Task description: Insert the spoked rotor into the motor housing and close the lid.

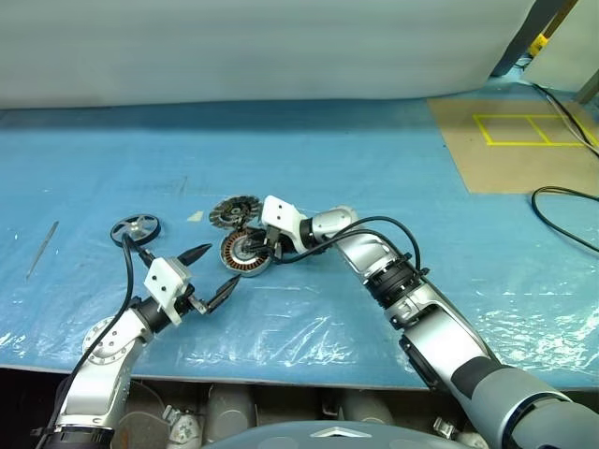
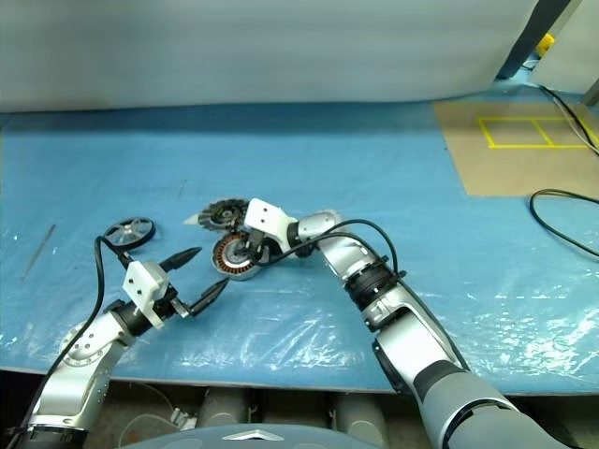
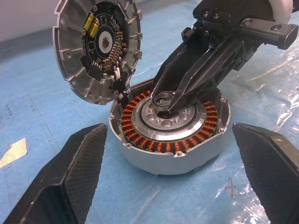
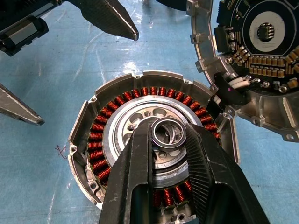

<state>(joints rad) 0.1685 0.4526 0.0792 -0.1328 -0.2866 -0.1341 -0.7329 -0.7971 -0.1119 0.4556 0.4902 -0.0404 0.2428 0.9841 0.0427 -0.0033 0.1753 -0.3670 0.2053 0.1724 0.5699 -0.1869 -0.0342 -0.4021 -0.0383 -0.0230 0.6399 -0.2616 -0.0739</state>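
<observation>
left gripper (image 1: 211,272): hovering low over the blue table sheet (image 1: 374,168) at the near left edge, fingers spread wide and holding nothing, tips pointing toward the motor housing, which is sitting just beyond them.
left fingers (image 3: 70,172): framing the housing from either side in the left wrist view, not touching it.
right gripper (image 4: 169,140): reaching in from the right, angling down over the housing centre, fingers closing on a small silver ring (image 4: 168,132) at the hub.
silver ring: sitting pinched between the two black fingertips, right over the middle of the housing; cannot tell if it's resting on the hub or just above it.
motor housing (image 1: 245,251): lying flat on the sheet near mid-table, open side up, copper windings (image 3: 140,135) showing all round a silvery centre hub (image 3: 159,122).
lid (image 1: 233,210): leaning tilted right behind the housing, touching its far rim, inner face with circuit board (image 3: 103,44) facing the left gripper, radial ribs showing round the rim.
spoked rotor (image 1: 137,228): lying flat on the sheet to the left of the housing, well apart from it, not touched by either gripper.
thin metal rod (image 1: 42,248): lying on the sheet at the far left.
black cable (image 1: 562,220): looping at the right edge, near a brown board (image 1: 510,159) with yellow tape lines.
</observation>
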